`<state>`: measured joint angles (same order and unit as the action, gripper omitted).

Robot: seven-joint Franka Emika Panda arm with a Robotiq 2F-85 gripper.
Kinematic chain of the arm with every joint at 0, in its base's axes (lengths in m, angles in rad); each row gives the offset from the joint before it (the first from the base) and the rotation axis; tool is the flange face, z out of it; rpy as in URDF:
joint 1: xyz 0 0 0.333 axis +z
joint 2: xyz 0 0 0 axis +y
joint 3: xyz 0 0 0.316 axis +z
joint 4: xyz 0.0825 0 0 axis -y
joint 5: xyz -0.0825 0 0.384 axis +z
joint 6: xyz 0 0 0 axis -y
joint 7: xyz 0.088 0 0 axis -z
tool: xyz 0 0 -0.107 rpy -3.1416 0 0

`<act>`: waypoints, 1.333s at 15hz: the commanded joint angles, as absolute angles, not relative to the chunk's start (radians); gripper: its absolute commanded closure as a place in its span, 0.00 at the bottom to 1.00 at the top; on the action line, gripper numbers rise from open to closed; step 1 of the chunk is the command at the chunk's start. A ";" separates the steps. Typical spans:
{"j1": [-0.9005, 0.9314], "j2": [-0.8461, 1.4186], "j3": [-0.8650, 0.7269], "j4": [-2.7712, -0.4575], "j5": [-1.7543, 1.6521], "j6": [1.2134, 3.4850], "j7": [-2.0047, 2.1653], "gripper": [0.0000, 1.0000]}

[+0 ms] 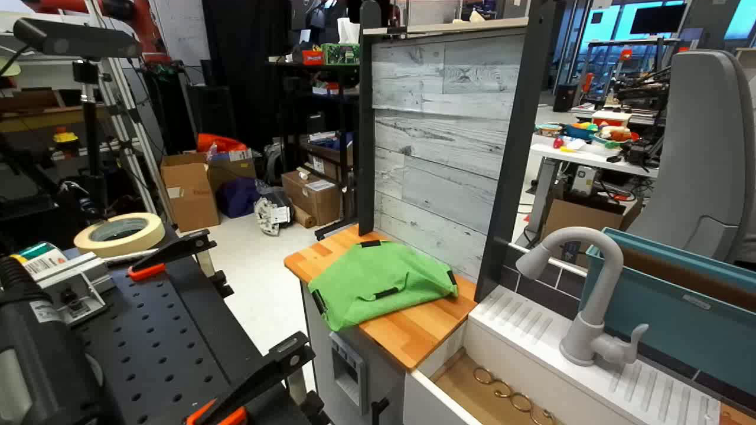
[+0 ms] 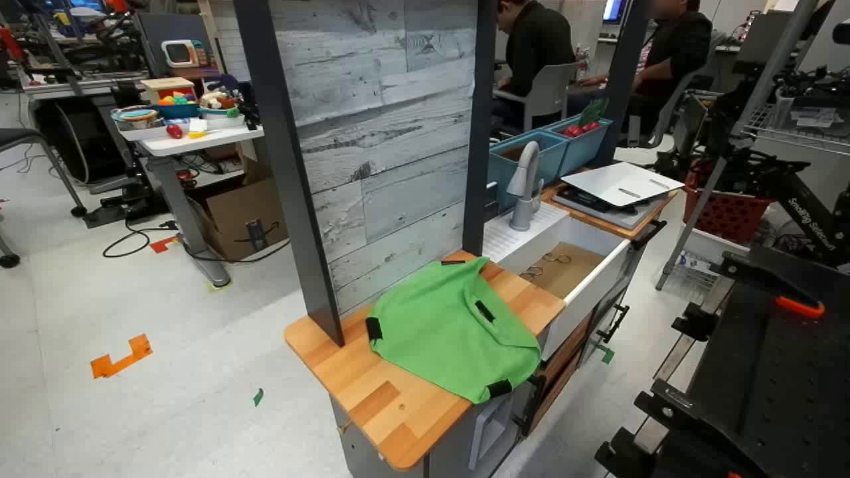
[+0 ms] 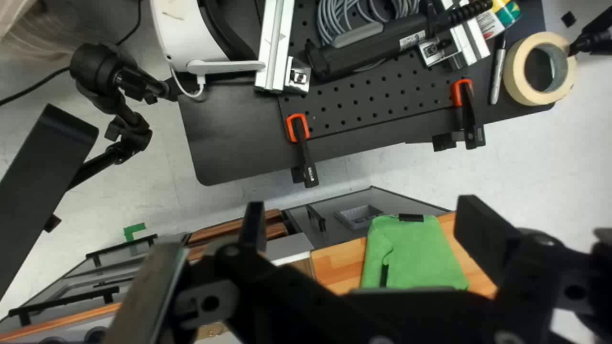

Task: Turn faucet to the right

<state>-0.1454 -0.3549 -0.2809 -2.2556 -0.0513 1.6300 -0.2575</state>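
Observation:
The light grey faucet (image 1: 596,295) stands upright on the white ridged ledge behind the sink. It also shows in an exterior view (image 2: 524,206). Its arched spout points toward the wooden wall panel, over the ridged ledge, and its small lever sits on the opposite side of the stem. The white sink basin (image 1: 440,400) has a brown bottom with gold-coloured rings in it. My gripper (image 3: 366,224) is open in the wrist view, its two fingers wide apart with nothing between them. It is out of view in both exterior views. The faucet is out of view in the wrist view.
A green cloth (image 1: 384,283) lies on the wooden counter (image 2: 392,425) before the upright panel (image 2: 398,146). Teal bins (image 1: 679,301) stand close behind the faucet. A black perforated table (image 3: 239,138) with clamps, tape and tools faces the kitchen unit. A white board (image 2: 621,182) lies beyond the sink.

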 commanded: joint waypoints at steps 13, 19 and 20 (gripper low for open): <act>-0.146 -0.314 -0.253 -2.265 -0.040 1.735 -0.246 0.00; -0.110 -0.103 -0.212 -2.233 0.072 1.969 -0.223 0.00; -0.108 -0.062 -0.205 -2.224 0.097 2.005 -0.215 0.00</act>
<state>-0.1161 -0.1891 -0.2259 -2.2712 0.0337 1.9124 -0.2395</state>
